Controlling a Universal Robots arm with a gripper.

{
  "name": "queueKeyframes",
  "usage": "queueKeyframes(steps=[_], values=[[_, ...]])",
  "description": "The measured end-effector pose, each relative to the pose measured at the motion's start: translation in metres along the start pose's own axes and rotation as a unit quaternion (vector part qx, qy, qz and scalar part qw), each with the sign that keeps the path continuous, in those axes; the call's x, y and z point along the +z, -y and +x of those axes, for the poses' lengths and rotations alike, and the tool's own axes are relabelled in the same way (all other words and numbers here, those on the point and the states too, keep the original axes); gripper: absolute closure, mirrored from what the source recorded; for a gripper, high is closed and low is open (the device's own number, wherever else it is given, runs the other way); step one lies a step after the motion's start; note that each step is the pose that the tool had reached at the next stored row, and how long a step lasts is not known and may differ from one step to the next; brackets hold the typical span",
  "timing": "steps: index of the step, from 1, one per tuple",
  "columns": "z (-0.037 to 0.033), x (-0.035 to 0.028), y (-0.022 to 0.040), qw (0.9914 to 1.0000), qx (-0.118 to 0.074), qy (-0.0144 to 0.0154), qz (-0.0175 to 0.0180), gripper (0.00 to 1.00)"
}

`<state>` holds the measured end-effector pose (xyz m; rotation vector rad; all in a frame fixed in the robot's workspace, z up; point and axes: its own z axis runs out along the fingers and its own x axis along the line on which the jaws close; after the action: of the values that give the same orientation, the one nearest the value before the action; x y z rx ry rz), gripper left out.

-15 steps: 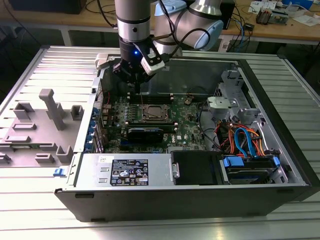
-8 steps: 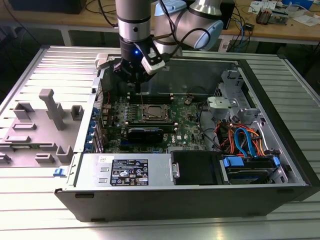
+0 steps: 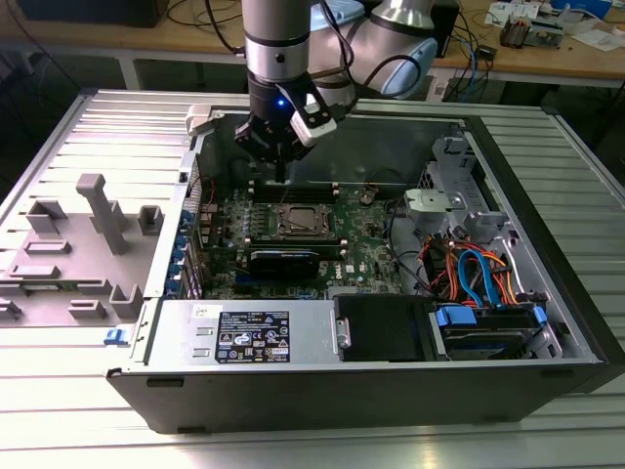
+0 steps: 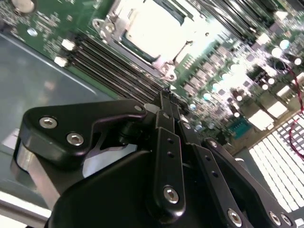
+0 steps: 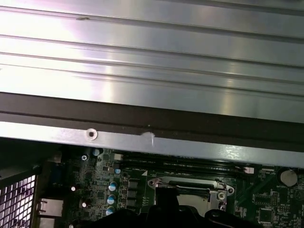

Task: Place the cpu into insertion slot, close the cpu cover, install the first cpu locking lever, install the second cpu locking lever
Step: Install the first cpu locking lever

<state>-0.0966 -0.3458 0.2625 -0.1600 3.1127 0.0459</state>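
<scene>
Exterior view: the gripper [image 3: 281,174] was recorded inside the open computer case [image 3: 342,396], fingers drawn together and nothing held, just beyond the socket. The cpu [image 3: 300,222] was seated there, with the cpu cover [image 3: 276,224] lying flat around it.
Second wrist view: the fingertips were seen closed near the memory slots [image 4: 102,59], with the cpu [image 4: 156,27] close by.
First wrist view: the cpu cover [image 5: 190,183] was noted beside the case wall [image 5: 152,142].

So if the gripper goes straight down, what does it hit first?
Probably the memory slots beside the socket, not the cpu: the gripper hangs over that strip. Depth is unclear, so the socket's edge is possible.
</scene>
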Motion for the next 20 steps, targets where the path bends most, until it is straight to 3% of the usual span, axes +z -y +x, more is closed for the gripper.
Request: queueKeyframes(steps=[3,5,7,10,14,17,20], values=[[-0.0074,0.0042,0.0009,1.00000,0.001,0.0002,0.0000,0.89],[-0.0084,0.0060,0.0010,1.00000,0.001,0.0005,-0.0006,0.89],[-0.0090,0.0071,0.0011,0.99999,0.001,0.0010,-0.0039,0.89],[-0.0133,0.0094,0.0012,0.99996,0.008,0.0014,-0.0035,0.89],[-0.0149,0.0125,0.0015,0.99973,0.023,0.0018,-0.0031,0.89],[-0.0150,0.0167,0.0016,0.99971,0.024,0.0024,-0.0030,0.89],[-0.0150,0.0169,0.0016,0.99971,0.024,0.0023,-0.0029,0.89]])
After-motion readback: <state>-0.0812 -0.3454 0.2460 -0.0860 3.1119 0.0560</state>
